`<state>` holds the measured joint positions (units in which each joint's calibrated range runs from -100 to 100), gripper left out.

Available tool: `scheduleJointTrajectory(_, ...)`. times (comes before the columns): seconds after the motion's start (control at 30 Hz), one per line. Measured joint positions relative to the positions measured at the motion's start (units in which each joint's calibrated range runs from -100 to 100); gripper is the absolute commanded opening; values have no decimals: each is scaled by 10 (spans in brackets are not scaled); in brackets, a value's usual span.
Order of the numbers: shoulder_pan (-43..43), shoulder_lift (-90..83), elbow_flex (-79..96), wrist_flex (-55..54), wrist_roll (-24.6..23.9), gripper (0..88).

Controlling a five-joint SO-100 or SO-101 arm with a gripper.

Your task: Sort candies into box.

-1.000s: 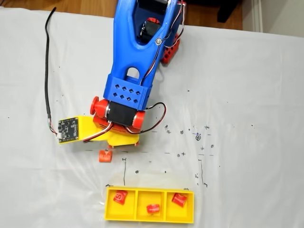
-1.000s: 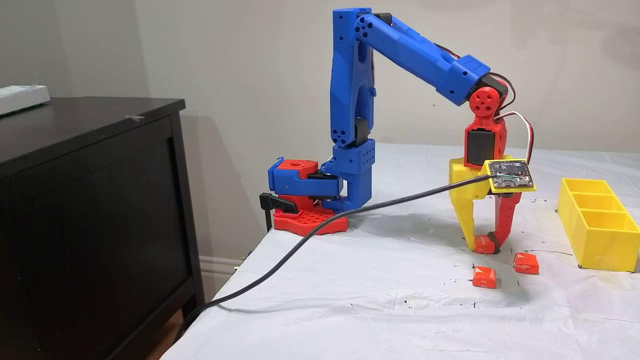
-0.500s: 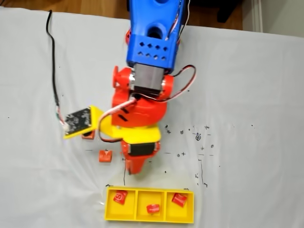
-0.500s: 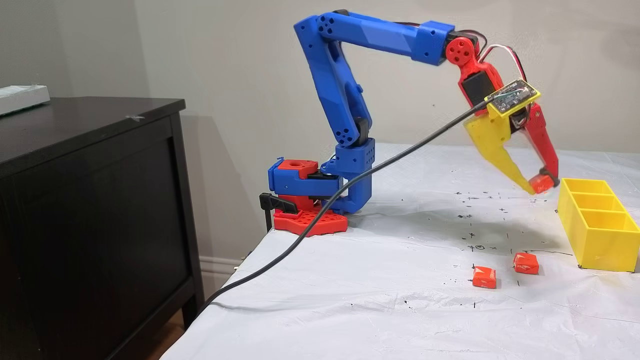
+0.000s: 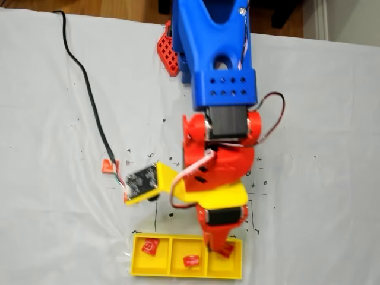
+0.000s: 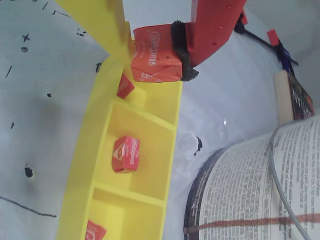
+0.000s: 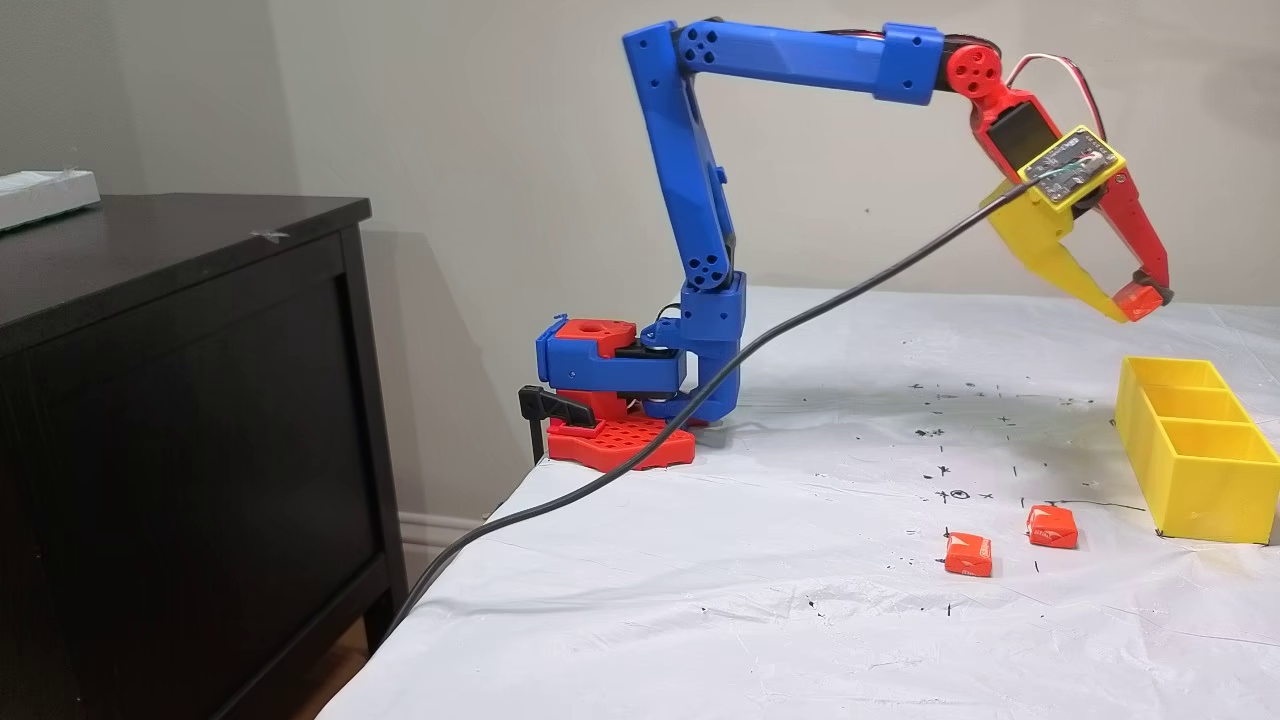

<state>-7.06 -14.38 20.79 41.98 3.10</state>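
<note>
Carrying step. My pincer [image 6: 159,52] is clamped on one candy [image 6: 156,55], squeezed between the yellow finger and the red finger's dark pad [image 6: 179,50]. In the side fixed view the pincer [image 7: 1135,303] hangs well above the far end of the yellow box [image 7: 1195,470].

Wrist view: held candy sits over the end compartment, which already has a candy [image 6: 125,86] by its wall. Middle compartment has one [image 6: 125,154], the other end compartment one [image 6: 94,232]. In the top-down fixed view my wrist covers the right compartment of the box [image 5: 142,264].

Two loose candies lie on the sheet left of the box in the side view: one [image 7: 968,554] nearer the camera, one [image 7: 1052,526] just beside it.

Next, my read: lower a bit over that end compartment, then open. Held piece looks close to the box's outer wall, so I'd nudge inward first or it may bounce off the rim.

Versus half a second ago: I've lifted higher and reached further out, from short of the box to over it. Loose candies and box unmoved.
</note>
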Motion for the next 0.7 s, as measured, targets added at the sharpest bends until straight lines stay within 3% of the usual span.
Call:
scheduleJointTrajectory(0.27, -32, 41, -3, -69, -11, 2)
scheduleJointTrajectory(0.7, -25, 142, -55, -78, -20, 1)
